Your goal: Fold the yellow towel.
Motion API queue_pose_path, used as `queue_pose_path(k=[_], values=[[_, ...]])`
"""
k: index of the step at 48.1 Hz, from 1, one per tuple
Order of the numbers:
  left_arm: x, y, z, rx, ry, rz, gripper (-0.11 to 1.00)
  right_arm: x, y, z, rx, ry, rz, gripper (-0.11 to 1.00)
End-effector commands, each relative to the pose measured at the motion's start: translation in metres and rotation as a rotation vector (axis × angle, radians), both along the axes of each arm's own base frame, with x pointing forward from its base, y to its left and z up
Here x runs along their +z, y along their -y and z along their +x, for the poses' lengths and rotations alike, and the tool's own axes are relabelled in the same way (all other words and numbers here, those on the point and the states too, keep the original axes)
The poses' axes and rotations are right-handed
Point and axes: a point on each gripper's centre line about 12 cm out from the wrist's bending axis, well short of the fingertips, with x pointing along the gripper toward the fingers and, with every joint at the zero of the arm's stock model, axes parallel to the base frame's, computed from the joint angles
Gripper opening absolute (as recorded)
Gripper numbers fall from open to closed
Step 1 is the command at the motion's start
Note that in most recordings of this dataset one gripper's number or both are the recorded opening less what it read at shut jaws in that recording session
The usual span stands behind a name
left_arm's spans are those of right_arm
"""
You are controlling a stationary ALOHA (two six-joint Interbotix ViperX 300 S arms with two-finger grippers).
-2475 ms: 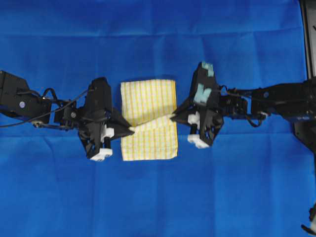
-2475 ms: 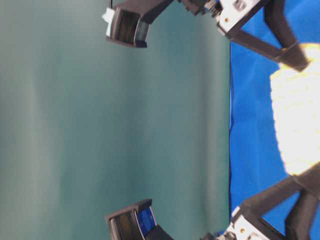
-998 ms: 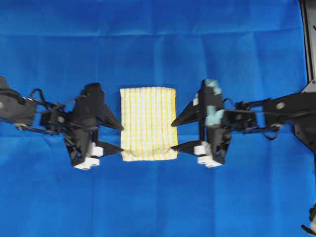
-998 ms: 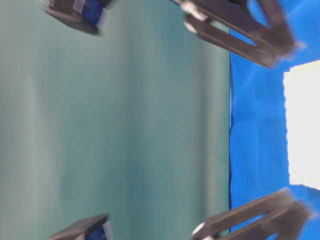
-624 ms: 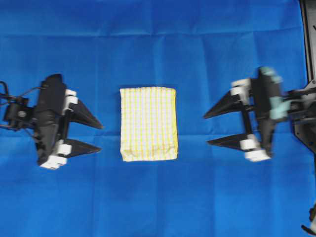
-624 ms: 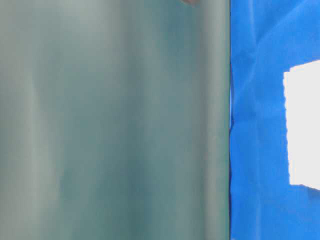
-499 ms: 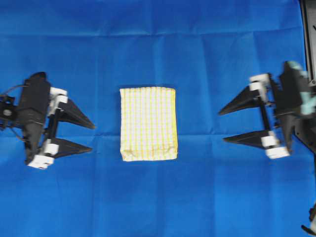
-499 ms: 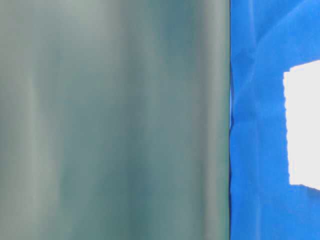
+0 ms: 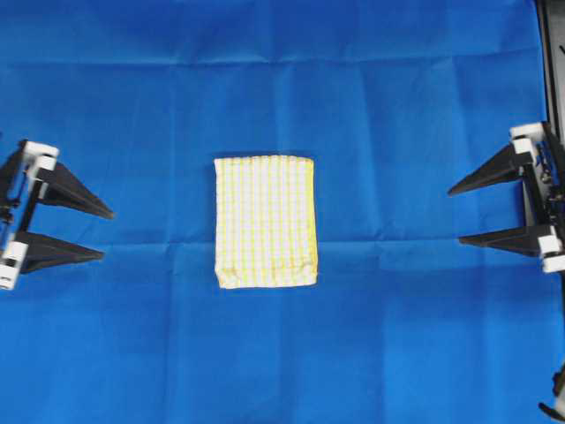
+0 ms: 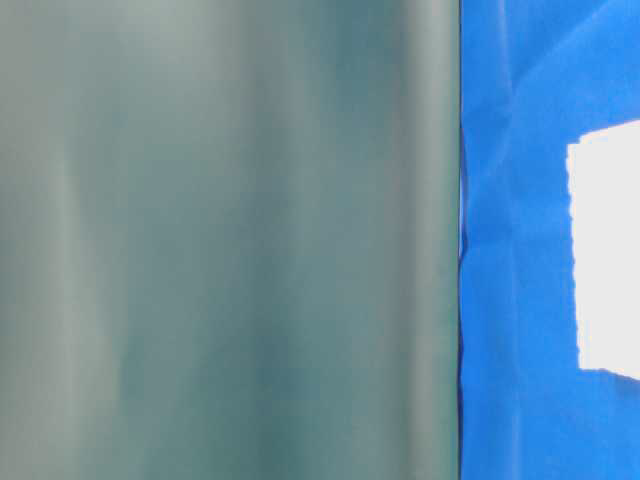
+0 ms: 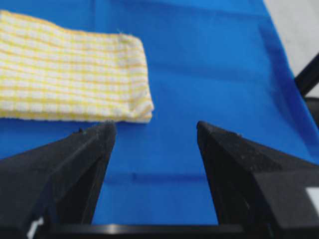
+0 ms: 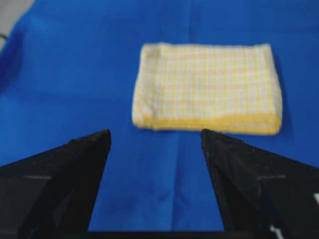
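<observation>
The yellow towel (image 9: 265,221) lies folded into a small flat rectangle in the middle of the blue cloth (image 9: 282,79). It also shows in the left wrist view (image 11: 70,74), the right wrist view (image 12: 207,87) and, washed out white, in the table-level view (image 10: 605,260). My left gripper (image 9: 106,234) is open and empty at the far left edge, well apart from the towel. My right gripper (image 9: 455,215) is open and empty at the far right edge, also apart from it. Both point toward the towel.
The large blue cloth covers the whole table and has shallow creases. A dark frame edge (image 9: 549,53) runs down the far right. In the table-level view a blurred grey-green surface (image 10: 230,240) fills the left side.
Both grippers have let go of the towel and drawn back outward, the left to the left edge, the right to the right edge. The towel stays folded and still.
</observation>
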Motion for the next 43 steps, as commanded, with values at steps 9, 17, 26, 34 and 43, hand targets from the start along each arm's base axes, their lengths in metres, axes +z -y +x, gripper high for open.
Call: queue_pose_path(k=[9,17,26,34,43], values=[[-0.008,-0.016,-0.026,0.054,0.072,0.005,0.59,-0.013,0.006,-0.012,-0.025,0.069,0.008,0.74],[-0.013,-0.023,-0.036,0.079,0.098,0.010,0.59,-0.021,0.010,-0.013,-0.051,0.052,0.006,0.74],[-0.020,-0.027,-0.041,0.098,0.093,0.016,0.59,-0.021,0.012,-0.012,-0.068,0.052,0.006,0.74],[-0.023,-0.027,-0.042,0.098,0.085,0.017,0.59,-0.021,0.012,-0.012,-0.068,0.050,0.006,0.74],[-0.024,-0.027,-0.042,0.097,0.085,0.019,0.59,-0.021,0.012,-0.012,-0.068,0.050,0.006,0.74]])
